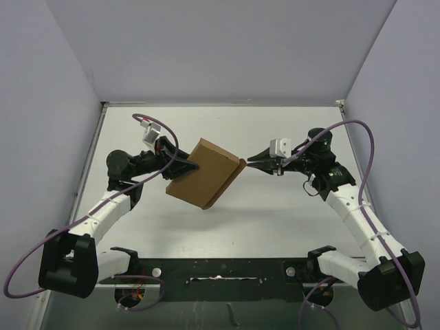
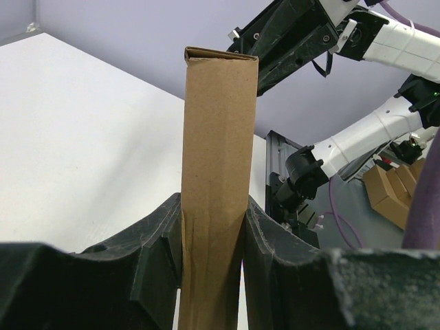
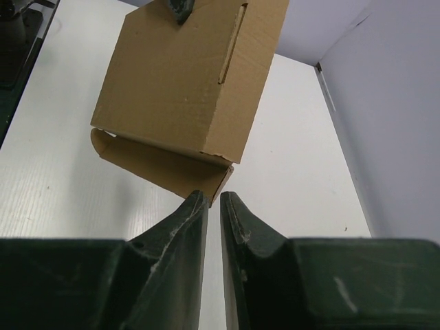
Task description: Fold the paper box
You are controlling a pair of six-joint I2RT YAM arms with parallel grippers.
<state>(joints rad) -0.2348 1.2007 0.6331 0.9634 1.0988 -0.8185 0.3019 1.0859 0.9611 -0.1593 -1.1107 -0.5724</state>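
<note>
The paper box (image 1: 205,173) is a thin brown cardboard box, folded up and held tilted above the table's middle. My left gripper (image 1: 187,167) is shut on its left edge; in the left wrist view the box (image 2: 216,172) rises straight up between the two black fingers (image 2: 158,240). My right gripper (image 1: 249,163) points at the box's right corner. In the right wrist view its jaws (image 3: 214,198) stand almost together with a thin slit and nothing in it, just short of the box (image 3: 182,82) and its lower corner, where a curved flap shows.
The white table (image 1: 275,220) is walled on three sides by pale panels. A black rail (image 1: 220,271) with both arm bases runs along the near edge. More brown cardboard (image 2: 395,196) lies off the table beyond the rail.
</note>
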